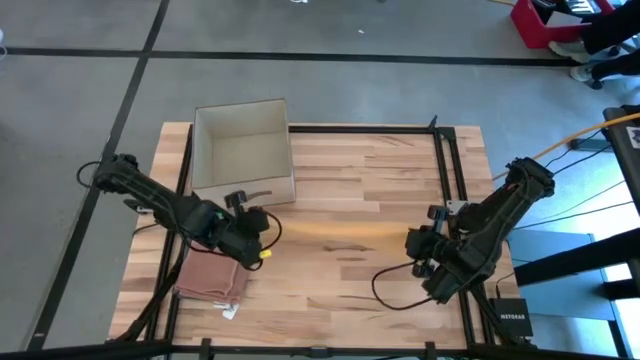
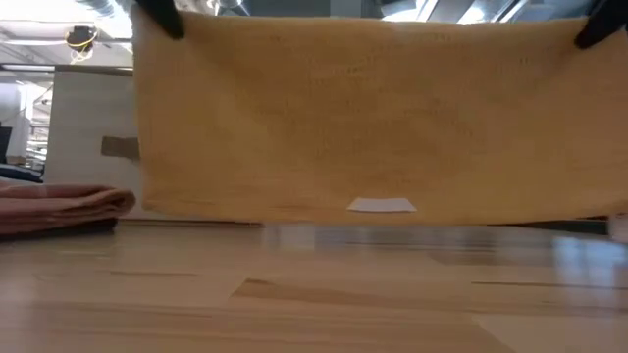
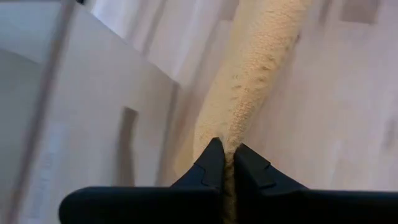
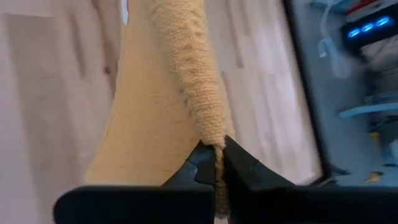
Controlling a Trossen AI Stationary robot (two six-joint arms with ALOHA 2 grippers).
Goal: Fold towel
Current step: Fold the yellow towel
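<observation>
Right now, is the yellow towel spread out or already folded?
Spread out. The yellow towel hangs as one flat sheet above the table, held at its top corners by the left gripper and right gripper.

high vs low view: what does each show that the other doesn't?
Only the high view: both arms, the open cardboard box seen from above, and the floor around the table.

Only the low view: the yellow towel hanging spread flat, its white tag at the lower edge, just above the tabletop.

Both: the folded pink towel on the table, and the yellow towel stretched between the two claws.
</observation>
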